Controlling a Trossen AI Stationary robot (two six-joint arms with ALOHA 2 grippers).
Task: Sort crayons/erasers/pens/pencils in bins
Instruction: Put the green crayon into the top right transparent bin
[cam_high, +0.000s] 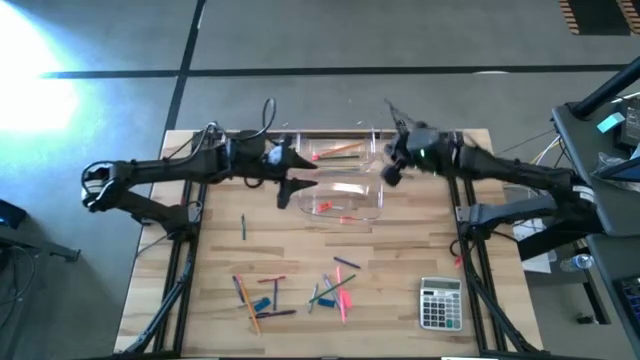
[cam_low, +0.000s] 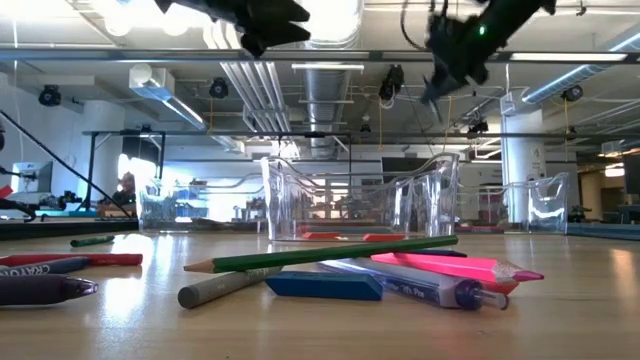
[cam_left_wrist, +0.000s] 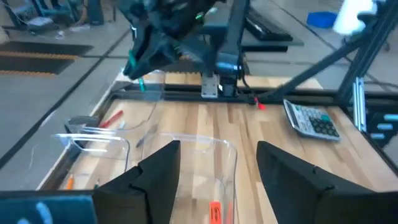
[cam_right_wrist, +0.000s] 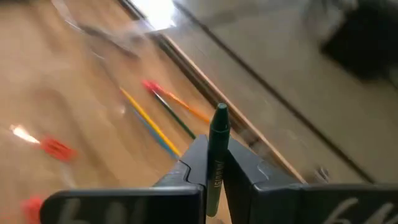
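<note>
- Bins (cam_high: 345, 203) of clear plastic stand at the tabletop's (cam_high: 200, 290) far side; they look light and prone to slide if bumped.
- Left pincer (cam_high: 297, 186), fingers spread and empty, hangs just beside the nearer bin.
- Right pincer (cam_right_wrist: 214, 163) is clenched mid-shaft on a green crayon (cam_right_wrist: 217, 149), to the right of the far bin holding pencils (cam_right_wrist: 158, 118); it looks stiff, waxy and light, so a gentle squeeze should do.
</note>
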